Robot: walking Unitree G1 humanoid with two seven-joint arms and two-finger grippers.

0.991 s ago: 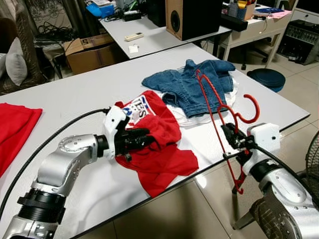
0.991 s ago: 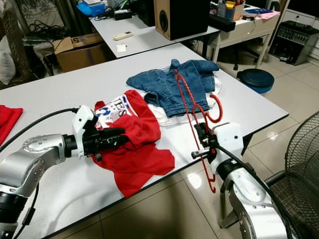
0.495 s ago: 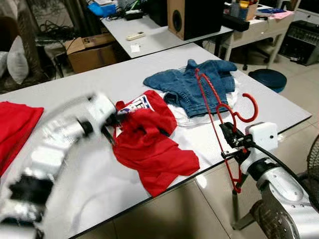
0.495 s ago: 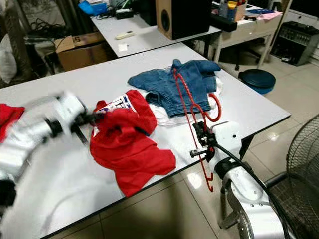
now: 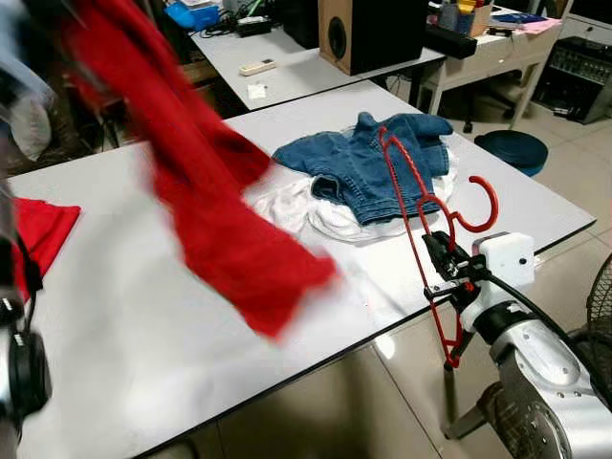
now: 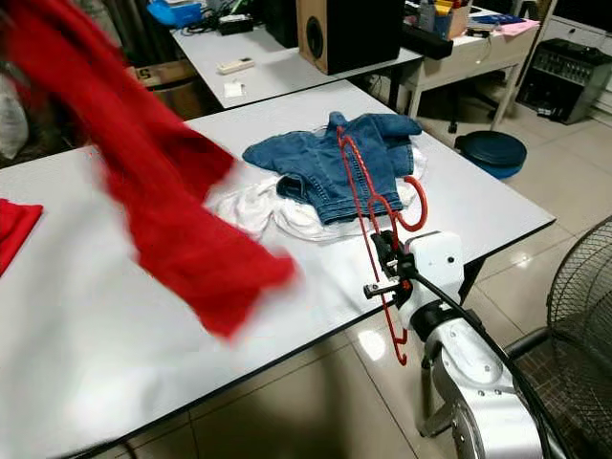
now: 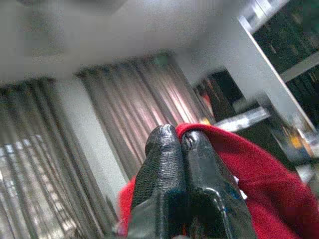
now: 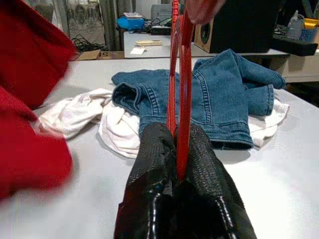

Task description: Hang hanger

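The red hanger (image 5: 421,206) stands nearly upright at the bench's near right edge, its hook (image 5: 475,206) curling out to the right and its lower end hanging below the bench edge. The right claw (image 5: 442,263) is clamped on it partway down; in the right wrist view the two black fingers (image 8: 199,164) press together on the hanger's red bars (image 8: 178,84).

Just behind the hanger lies a denim jacket (image 5: 373,163), spread over a crumpled white cloth (image 5: 306,210) on the white bench (image 5: 143,316). Denim and white cloth are touching, the white showing out from under the denim on the left and near sides.

A red shirt (image 5: 206,191) hangs in the air over the middle of the bench, blurred, running from the upper left down to a ragged lower end above the bench top. In the left wrist view the left claw (image 7: 180,142) is closed tight on a fold of that red shirt (image 7: 259,174), with curtains behind it.

Another red cloth (image 5: 38,234) lies flat at the bench's far left edge. Beyond, a second bench (image 5: 306,72) carries a speaker (image 5: 368,33) and a remote (image 5: 256,68).
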